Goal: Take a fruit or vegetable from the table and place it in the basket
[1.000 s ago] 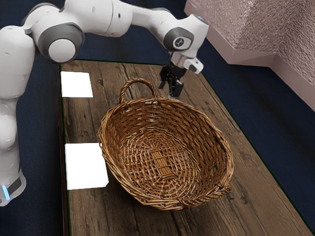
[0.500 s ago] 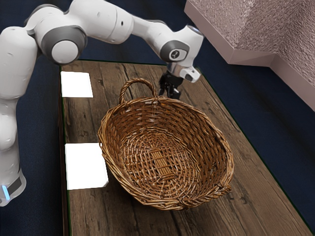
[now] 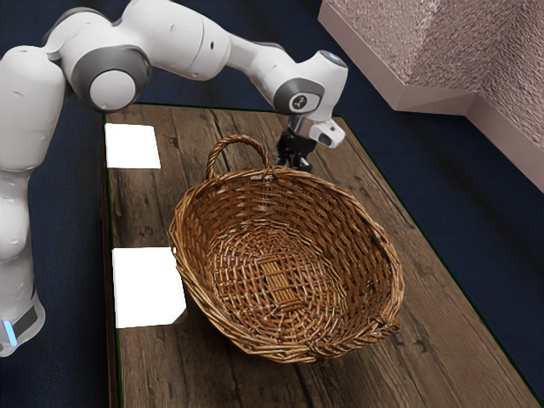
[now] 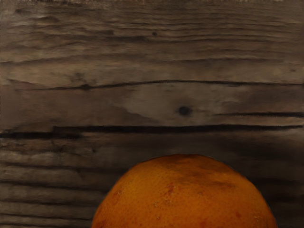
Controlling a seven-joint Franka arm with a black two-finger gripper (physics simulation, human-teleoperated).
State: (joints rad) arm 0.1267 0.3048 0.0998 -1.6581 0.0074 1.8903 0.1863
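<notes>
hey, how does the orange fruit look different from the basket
The orange fruit is rounded, while the basket is a hollow, open bowl with a looped handle. The fruit's skin is bright orange with darker blotches; the basket is brown, woven wicker. Both have curved outlines and warm colors.

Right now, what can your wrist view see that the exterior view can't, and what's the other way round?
Wrist view: the top of a round orange fruit, up close.
Exterior view: the wicker basket with its handle, my white arm and black gripper, two white patches, the blue floor and a pinkish wall.
Both: the brown wooden table.
</notes>
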